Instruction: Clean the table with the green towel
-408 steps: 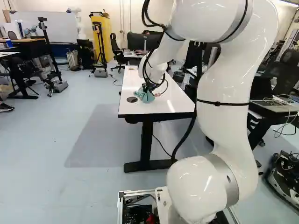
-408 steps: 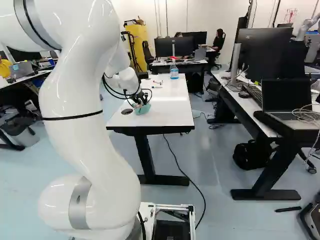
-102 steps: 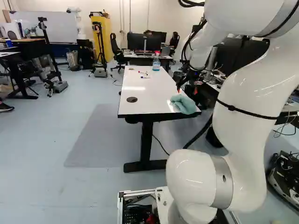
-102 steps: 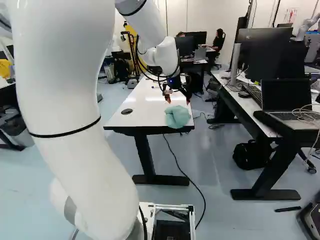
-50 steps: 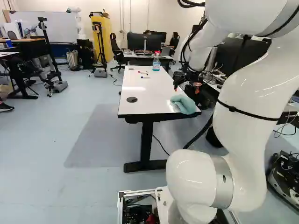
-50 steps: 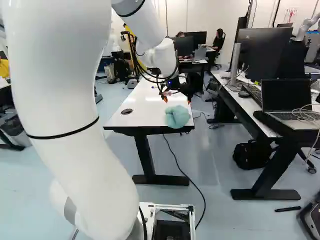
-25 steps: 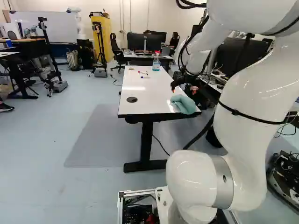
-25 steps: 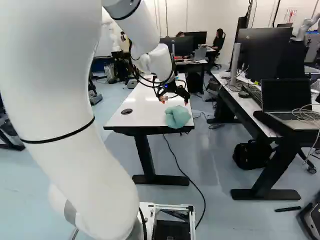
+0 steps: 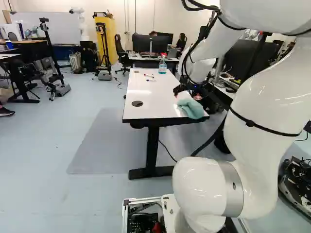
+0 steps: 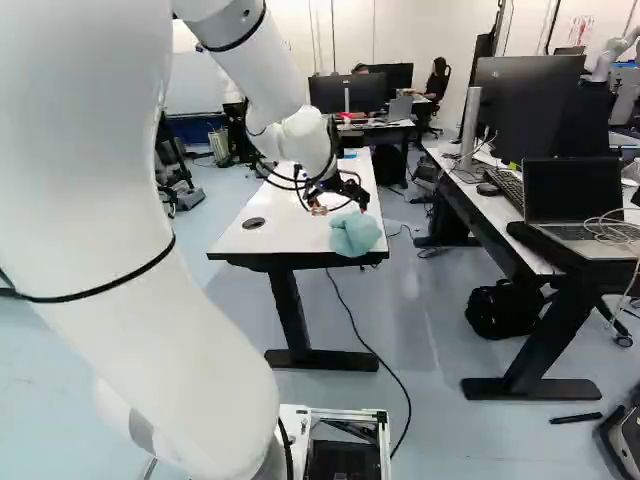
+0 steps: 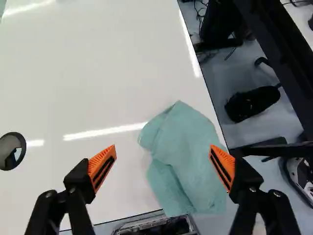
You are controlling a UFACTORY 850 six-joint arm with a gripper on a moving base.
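Hand (image 10: pixel 341 209) hovering open beside green towel

In the right base view, the arm (image 10: pixel 200 335) is reaching out from the left over the white desk (image 10: pixel 290 240), and the hand is hovering low above its top, just beyond the towel (image 10: pixel 355 234) and a little to its left. The towel is lying crumpled on the near right corner. The disc (image 10: pixel 254 223) is sitting well to its left, by the left edge. Farther right, a side desk is holding a monitor (image 10: pixel 527 110) and a laptop (image 10: pixel 572 195), while a black bag (image 10: pixel 503 308) is resting on the floor.

In the left base view, the hand is pointing left over the right side of the desk, near the towel's far side. Toward the far end, markers (image 9: pixel 151 80) are lying on the top, and a bottle (image 9: pixel 162 66) with a red head is standing upright at the far right. Another robot (image 9: pixel 77 14) is standing in the far left of the room.

In the wrist view, the hand is gripping nothing: its two fingers are standing wide apart. The towel is lying bunched and folded between and ahead of them, reaching the desk's edge. One orange pad (image 11: pixel 101 168) is showing over bare desk, while the other is overlapping the towel's border; whether it is touching the cloth, I cannot tell.
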